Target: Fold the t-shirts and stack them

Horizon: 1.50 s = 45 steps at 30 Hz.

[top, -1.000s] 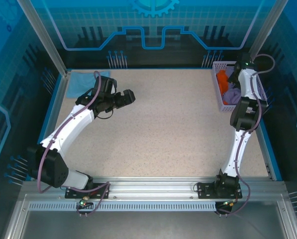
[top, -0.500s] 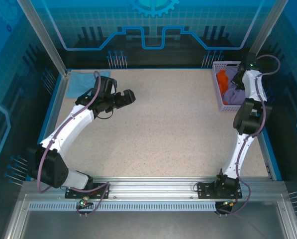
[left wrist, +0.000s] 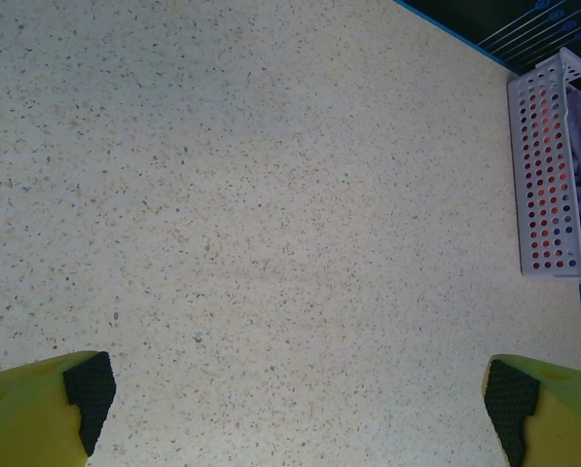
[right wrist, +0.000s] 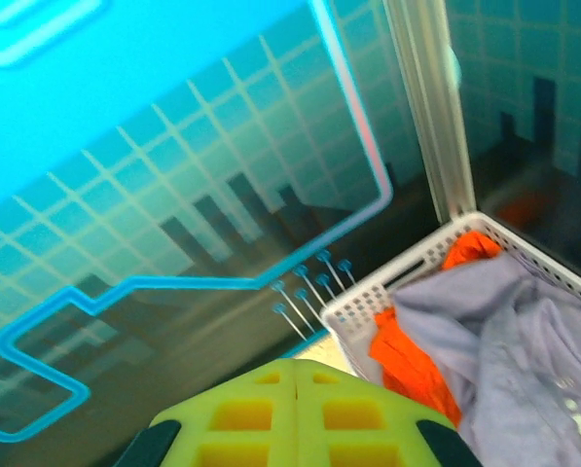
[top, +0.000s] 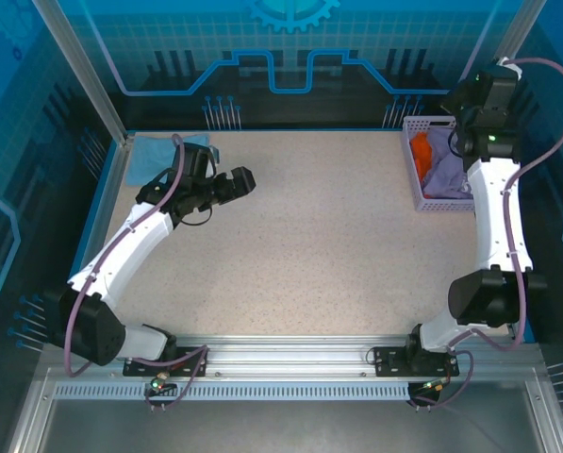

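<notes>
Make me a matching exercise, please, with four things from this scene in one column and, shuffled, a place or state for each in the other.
Column one:
1. blue shirt
2. orange shirt
3. left pincer
4. right pincer

Column two:
A. shut
B. in the basket
C. at the far left corner of the table
D. open

Pairs: 1-C, 2-B, 3-D, 4-A.

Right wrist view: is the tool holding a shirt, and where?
Nothing. The right tool is shut empty; lavender shirt and orange shirt lie in the basket.
</notes>
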{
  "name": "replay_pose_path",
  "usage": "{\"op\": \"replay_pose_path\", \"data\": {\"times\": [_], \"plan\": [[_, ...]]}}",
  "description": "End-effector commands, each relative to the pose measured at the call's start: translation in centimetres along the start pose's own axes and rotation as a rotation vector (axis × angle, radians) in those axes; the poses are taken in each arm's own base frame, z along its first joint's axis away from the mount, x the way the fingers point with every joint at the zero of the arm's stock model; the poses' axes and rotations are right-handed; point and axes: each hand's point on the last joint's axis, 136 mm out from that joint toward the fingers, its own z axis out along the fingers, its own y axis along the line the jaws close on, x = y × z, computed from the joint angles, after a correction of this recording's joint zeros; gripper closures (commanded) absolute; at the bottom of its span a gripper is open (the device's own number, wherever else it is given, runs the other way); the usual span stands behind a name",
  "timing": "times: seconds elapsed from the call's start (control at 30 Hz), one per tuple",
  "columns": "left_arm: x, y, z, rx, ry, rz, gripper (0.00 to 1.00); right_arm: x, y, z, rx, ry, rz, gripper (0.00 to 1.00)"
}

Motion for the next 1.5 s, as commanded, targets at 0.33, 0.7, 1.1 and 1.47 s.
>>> {"op": "replay_pose_path", "data": {"times": [0.33,0.7,1.1,1.47], "plan": [[0.1,-1.2,-1.1,0.062,-0.009,0.015,0.01,16.1,-14.0,9.2,0.389,0.556,0.068,0.06],[0.4,-1.3,-0.8,0.072,0.01,0.01,0.01,21.0,-16.8,15.0,0.49,0.674,0.044,0.04],[0.4,-1.4,-0.7,0.078,0.016,0.01,0.01,23.0,-19.5,14.8,0.594,0.7,0.074,0.08],[0.6,-1.5,-0.6,0.082,0.022,0.004,0.01,22.1,-18.6,14.7,0.51,0.62,0.129,0.81]]}}
